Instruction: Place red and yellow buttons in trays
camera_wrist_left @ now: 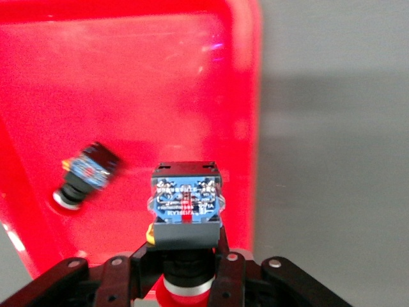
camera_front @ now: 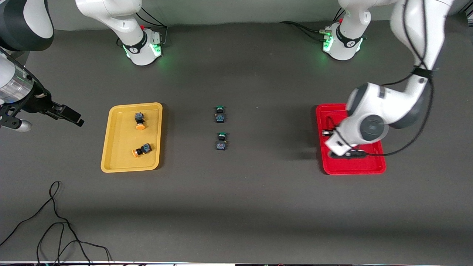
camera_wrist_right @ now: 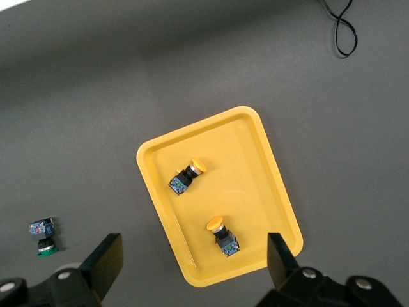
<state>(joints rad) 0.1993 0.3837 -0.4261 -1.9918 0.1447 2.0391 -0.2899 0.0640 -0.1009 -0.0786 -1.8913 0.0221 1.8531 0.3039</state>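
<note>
Two orange-capped buttons, one (camera_front: 139, 120) farther from the front camera and one (camera_front: 143, 149) nearer, already lie in the yellow tray (camera_front: 111, 147) toward the right arm's end of the table (camera_front: 236, 207). The right end effector (camera_wrist_right: 192, 259) hangs spread and empty over bare table toward the table edge at that end, waiting.

At the left arm's end, the left end effector (camera_wrist_left: 188, 272) sits low over the red tray (camera_front: 354, 168), pinching a red-capped button (camera_wrist_left: 185, 208) around its neck, held level, blue-and-black body sticking out past the fingers. A second red-capped button (camera_wrist_left: 83, 178) lies on its side in the same tray, close by.

These switches look small, light and rigid, with smooth round caps likely to roll; the squared body or the neck below it seems the surest hold.

Two green-capped switches, one (camera_front: 220, 114) farther and one (camera_front: 221, 142) nearer, lie on their sides mid-table, well apart from both trays. A loose black cable (camera_front: 55, 225) trails near the table's front corner. Only the lying red button crowds the release spot.
</note>
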